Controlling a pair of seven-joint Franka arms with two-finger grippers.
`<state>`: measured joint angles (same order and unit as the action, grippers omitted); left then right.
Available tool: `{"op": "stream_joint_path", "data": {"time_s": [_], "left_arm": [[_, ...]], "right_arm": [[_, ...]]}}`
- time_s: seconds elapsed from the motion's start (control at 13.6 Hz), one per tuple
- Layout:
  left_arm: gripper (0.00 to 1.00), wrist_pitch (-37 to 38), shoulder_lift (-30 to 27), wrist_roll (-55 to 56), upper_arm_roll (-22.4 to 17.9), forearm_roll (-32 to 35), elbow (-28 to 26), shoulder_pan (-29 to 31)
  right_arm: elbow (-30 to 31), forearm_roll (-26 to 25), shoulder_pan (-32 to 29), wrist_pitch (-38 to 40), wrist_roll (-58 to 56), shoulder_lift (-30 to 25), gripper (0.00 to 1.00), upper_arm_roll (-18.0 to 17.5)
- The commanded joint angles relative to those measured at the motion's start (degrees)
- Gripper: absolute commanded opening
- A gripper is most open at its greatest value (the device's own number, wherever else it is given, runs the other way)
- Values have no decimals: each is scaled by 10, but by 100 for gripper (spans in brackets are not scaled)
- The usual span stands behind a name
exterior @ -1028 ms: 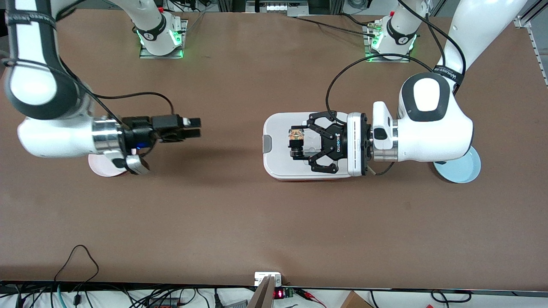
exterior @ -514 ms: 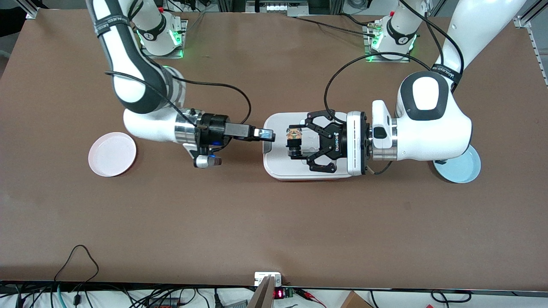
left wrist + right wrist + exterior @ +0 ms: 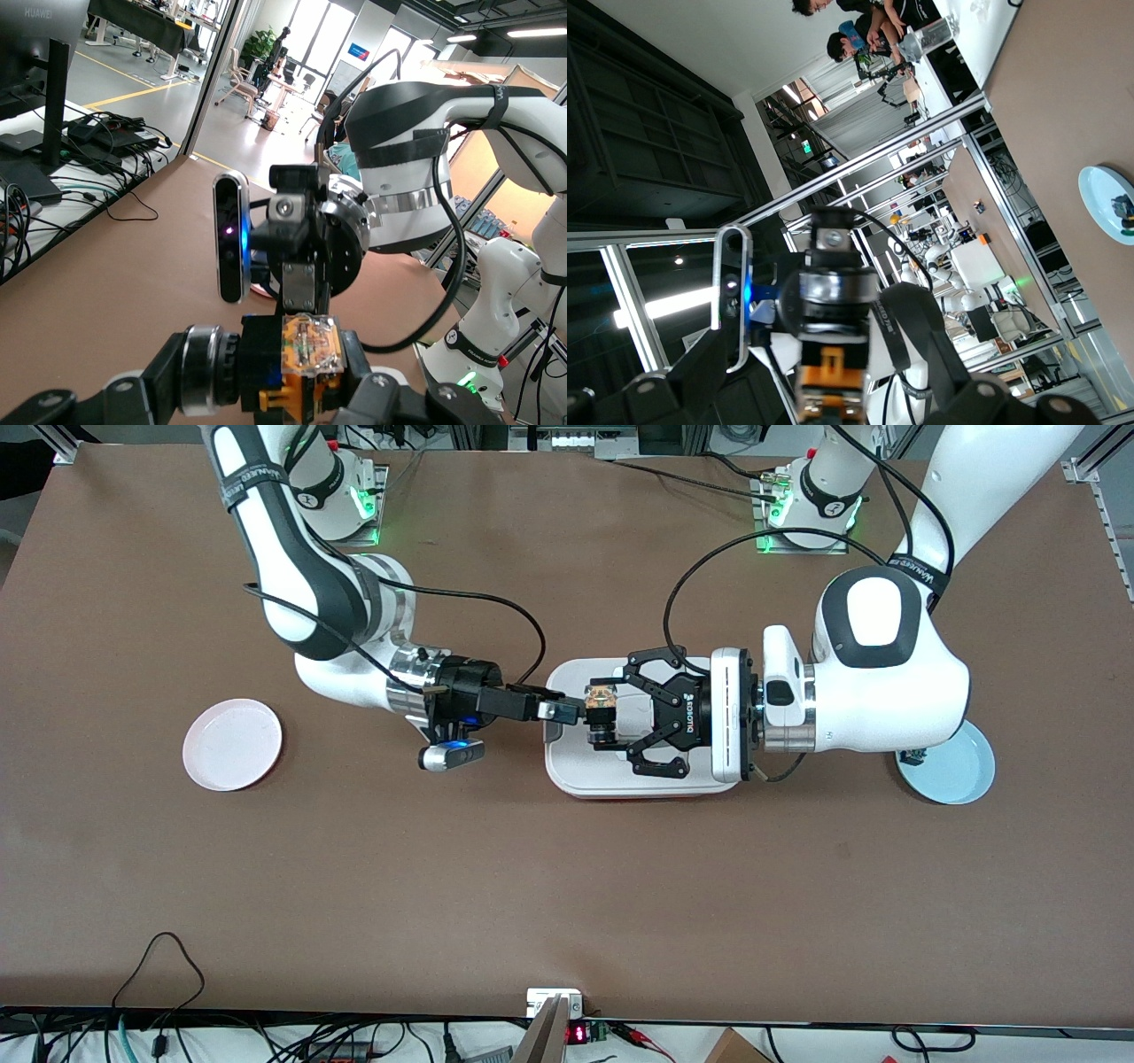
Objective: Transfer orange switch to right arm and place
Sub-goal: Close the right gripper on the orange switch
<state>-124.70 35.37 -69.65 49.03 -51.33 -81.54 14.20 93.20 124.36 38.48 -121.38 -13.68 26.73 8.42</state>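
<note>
The orange switch (image 3: 602,700) is a tiny black block with a clear orange face. My left gripper (image 3: 605,714) is shut on it and holds it in the air over a white box (image 3: 638,779). In the left wrist view the switch (image 3: 310,347) sits between the black fingers (image 3: 456,403), its silver ring pointing sideways. My right gripper (image 3: 568,710) is level with it and points at it. It is open, and its fingertips reach the switch's edge; whether they touch is unclear. The right wrist view shows the switch (image 3: 833,376) close up and blurred.
A pink plate (image 3: 232,744) lies toward the right arm's end of the table. A pale blue plate (image 3: 961,781) lies under the left arm's elbow, with a small dark piece (image 3: 912,756) on it. Cables and electronics line the table edge nearest the front camera.
The right arm has swung from over the pink plate across to the left gripper, bringing its open fingers up to the switch. The left gripper has shifted slightly toward it, still holding the switch.
</note>
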Motion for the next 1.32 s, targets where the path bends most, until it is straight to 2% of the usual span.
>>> {"op": "stream_joint_path", "data": {"time_s": [0.0, 0.59, 0.66, 1.03, 1.25], "left_arm": [[13, -9, -5, -21, 7, -24, -10, 6], [13, -9, -5, -15, 8, -27, -9, 6], [13, -10, -5, -15, 9, -27, -9, 5], [13, -9, -5, -14, 9, -28, -9, 6], [13, -9, -5, -14, 9, -28, -9, 5]], "right_arm": [[-7, 21, 13, -10, 4, 8, 96, 6], [-28, 19, 23, -34, 22, 12, 86, 6], [-28, 19, 23, -34, 23, 12, 82, 6], [-28, 17, 23, -33, 22, 12, 49, 6], [-28, 16, 22, -33, 22, 12, 15, 6]]}}
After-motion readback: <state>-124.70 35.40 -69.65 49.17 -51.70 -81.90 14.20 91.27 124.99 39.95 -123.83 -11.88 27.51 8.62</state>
